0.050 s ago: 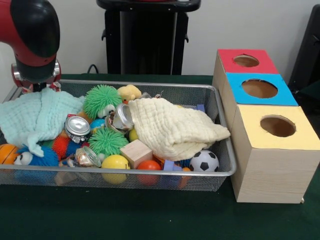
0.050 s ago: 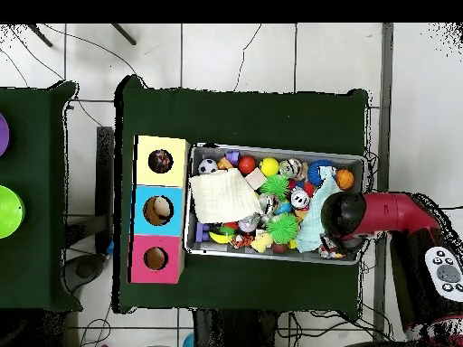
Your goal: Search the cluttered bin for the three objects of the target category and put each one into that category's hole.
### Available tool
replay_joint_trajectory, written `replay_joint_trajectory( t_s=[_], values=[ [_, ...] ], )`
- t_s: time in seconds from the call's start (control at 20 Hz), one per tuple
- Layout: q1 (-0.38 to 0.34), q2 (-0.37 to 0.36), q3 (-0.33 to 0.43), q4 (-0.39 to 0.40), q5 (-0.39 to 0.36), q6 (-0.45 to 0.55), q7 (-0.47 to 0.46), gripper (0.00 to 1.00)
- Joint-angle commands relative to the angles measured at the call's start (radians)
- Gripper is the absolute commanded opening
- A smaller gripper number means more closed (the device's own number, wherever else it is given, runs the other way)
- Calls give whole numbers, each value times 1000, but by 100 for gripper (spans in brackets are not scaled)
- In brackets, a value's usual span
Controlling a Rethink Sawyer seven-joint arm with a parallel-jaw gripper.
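Gripper closed — red-and-black arm [image 1: 31,37] hangs over the wire-mesh bin's [image 1: 150,172] mint-cloth [image 1: 35,116] end, bin heaped with balls, cans, cream muslin cloth [image 1: 172,129] — beside it, the red-blue-yellow-topped wooden hole box [image 1: 270,150].

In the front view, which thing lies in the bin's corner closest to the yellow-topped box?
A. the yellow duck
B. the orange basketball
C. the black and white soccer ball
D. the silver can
C: the soccer ball sits in the bin at the near corner beside the yellow-topped box, just under the edge of the cream cloth.
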Motion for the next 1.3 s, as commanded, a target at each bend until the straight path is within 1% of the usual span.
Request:
replay_joint_trajectory(
  t_s=[0.05, 0.1, 0.2, 0.4, 0.45, 0.6, 0.7, 0.9, 1.1, 1.25, 1.3],
  values=[
    [-2, 27, 33, -2, 14, 67, -232, 0],
    [-3, 14, 40, 7, 29, 68, -227, 0],
    [-16, -36, 65, 45, 71, 56, -224, 0],
    [-41, -170, 128, 160, 193, 4, -183, 0],
    [-45, -207, 141, 189, 231, 14, -177, 0],
    [-36, -311, 155, 251, 305, 45, -162, 0],
    [-32, -367, 164, 286, 341, 31, -147, 0],
    [-20, -451, 173, 324, 404, 33, -134, 0],
    [-18, -499, 178, 345, 445, 31, -137, 0],
    [-24, -525, 187, 362, 479, 4, -129, 0],
    [-27, -563, 199, 382, 513, -1, -133, 0]
  ],
)
